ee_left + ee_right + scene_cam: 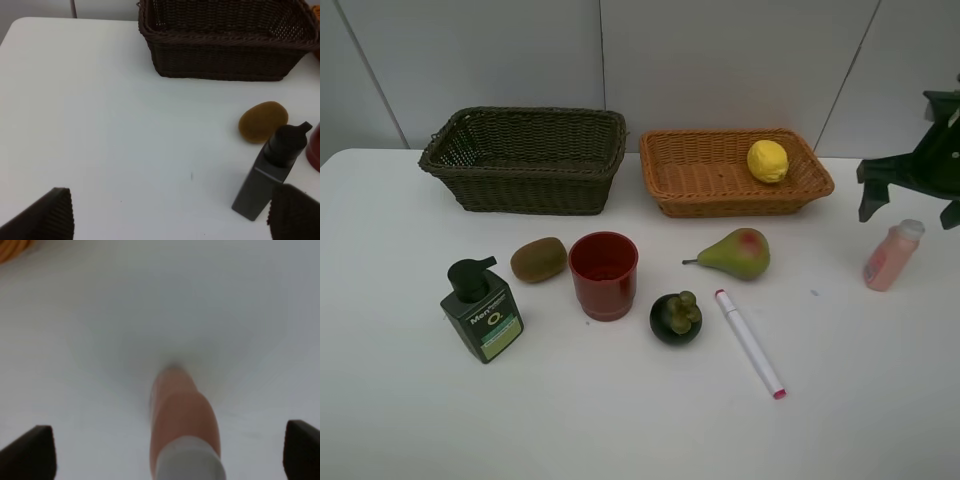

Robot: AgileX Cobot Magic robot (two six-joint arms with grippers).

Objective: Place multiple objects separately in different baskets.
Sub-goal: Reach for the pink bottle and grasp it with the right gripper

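While the pink bottle (893,256) stands upright on the worktop (620,430) at the right end, cap up, straight below the spread, empty jaws of the right arm (915,175), the left arm (167,220), jaws also spread, hangs near the pump bottle (272,175), well away.

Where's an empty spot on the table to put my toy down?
The front strip, below the pump bottle and marker, is bare. So is the left side, beside the dark basket, and the gap between the marker and pink bottle. The middle is crowded: kiwi, red cup, mangosteen, pear.
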